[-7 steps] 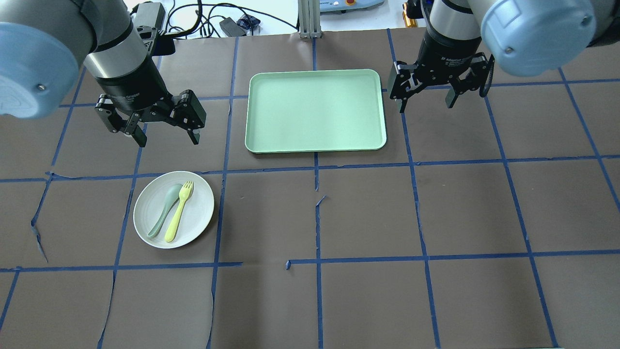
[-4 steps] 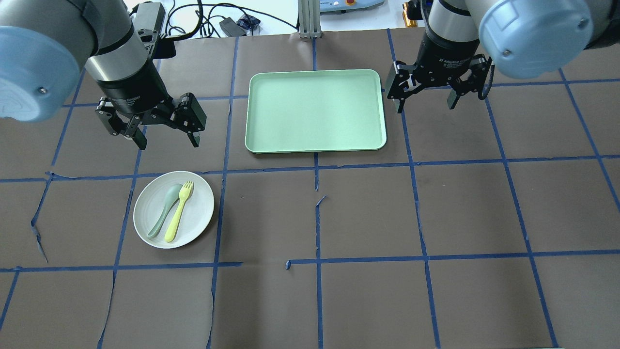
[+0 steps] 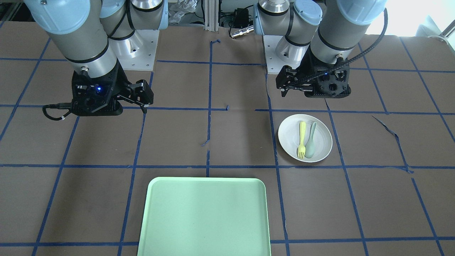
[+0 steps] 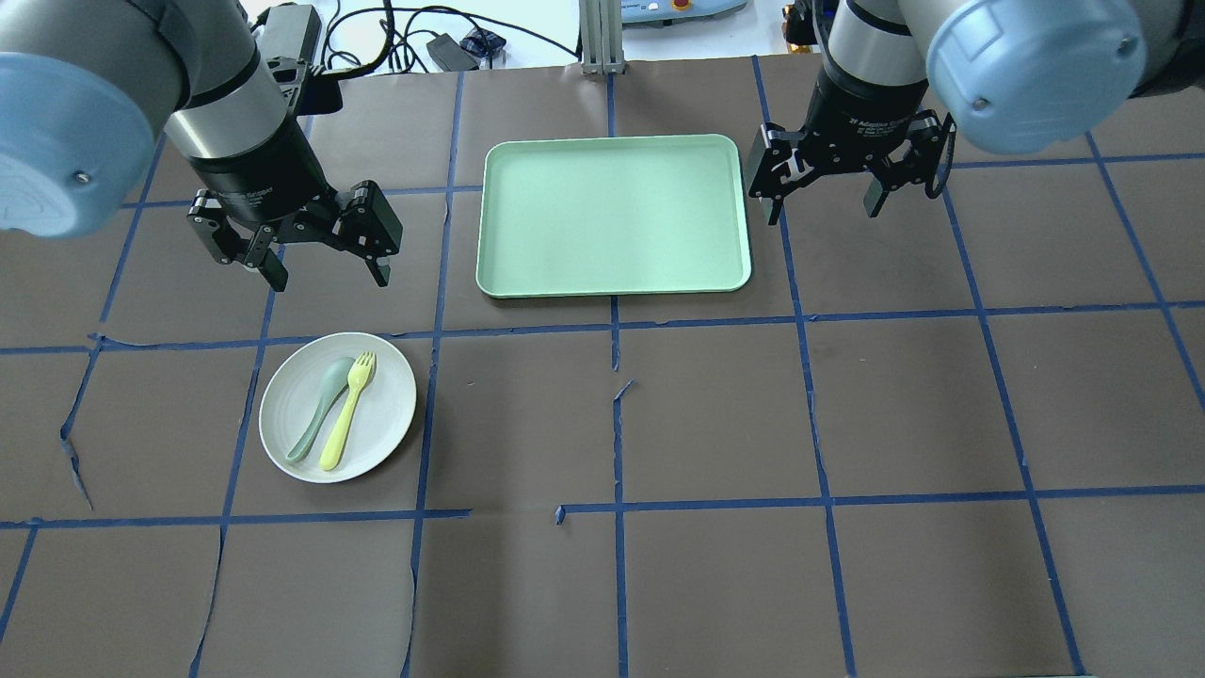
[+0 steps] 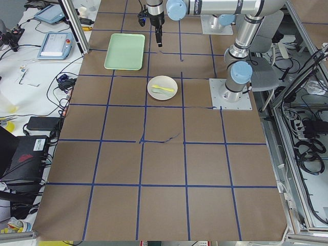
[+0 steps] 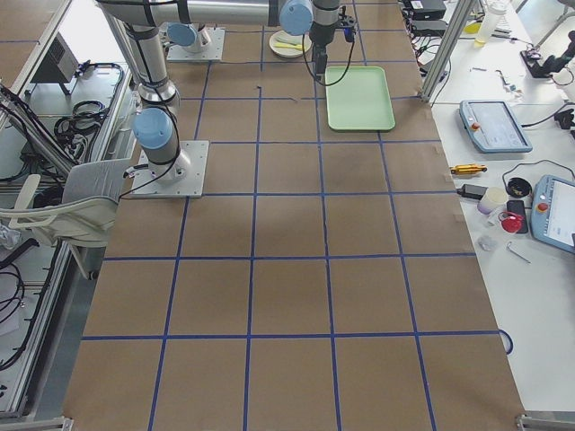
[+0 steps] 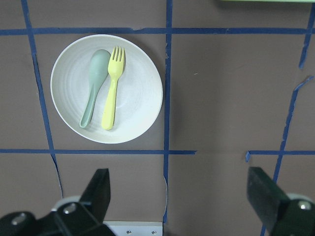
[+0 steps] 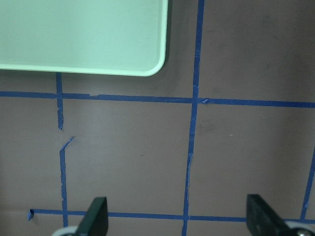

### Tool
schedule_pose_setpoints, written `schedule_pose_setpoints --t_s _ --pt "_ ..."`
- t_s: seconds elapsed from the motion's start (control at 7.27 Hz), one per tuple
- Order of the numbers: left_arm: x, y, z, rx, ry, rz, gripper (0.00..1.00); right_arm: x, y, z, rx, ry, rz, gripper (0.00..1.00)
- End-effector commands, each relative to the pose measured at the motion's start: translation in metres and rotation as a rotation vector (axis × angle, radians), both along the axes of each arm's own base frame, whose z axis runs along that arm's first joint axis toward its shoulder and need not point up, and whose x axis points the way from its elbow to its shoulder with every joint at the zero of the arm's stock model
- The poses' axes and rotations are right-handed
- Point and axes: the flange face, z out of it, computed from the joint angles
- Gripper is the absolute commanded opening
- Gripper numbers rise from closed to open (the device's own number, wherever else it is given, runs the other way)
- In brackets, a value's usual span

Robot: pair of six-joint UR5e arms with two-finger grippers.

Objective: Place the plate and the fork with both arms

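Note:
The white plate (image 4: 386, 414) lies on the table at the near left, with the pale yellow fork (image 4: 346, 414) and a grey-green spoon (image 4: 320, 407) side by side on it. My left gripper (image 4: 328, 278) hangs open and empty above the table just beyond the plate. The left wrist view shows the plate (image 7: 138, 98) and the fork (image 7: 112, 93) ahead of the open fingers (image 7: 101, 189). My right gripper (image 4: 824, 212) is open and empty, just right of the tray's far right corner.
The light-green tray (image 4: 612, 217) lies at the middle far side, with nothing on it; its corner shows in the right wrist view (image 8: 78, 34). Blue tape lines grid the brown table cover. Cables and devices lie beyond the far edge.
The right gripper has barely moved. The left gripper has barely moved. Plate, fork and spoon have not moved.

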Motion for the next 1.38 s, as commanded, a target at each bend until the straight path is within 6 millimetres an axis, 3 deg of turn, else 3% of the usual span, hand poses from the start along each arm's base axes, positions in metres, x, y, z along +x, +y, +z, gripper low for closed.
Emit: schedule_pose_setpoints --t_s 0.0,0.69,1.24 --pt "0.000 -0.001 -0.007 0.014 -0.006 0.005 1.00 0.001 -0.001 -0.002 0.004 -0.001 0.000 1.00" --pt "0.001 0.000 0.001 -0.024 -0.012 0.009 1.00 0.002 -0.005 -0.007 0.007 0.004 -0.006 1.00" --pt "0.002 -0.005 -0.012 0.001 -0.007 0.000 1.00 0.001 -0.006 -0.010 0.013 0.008 -0.004 1.00"
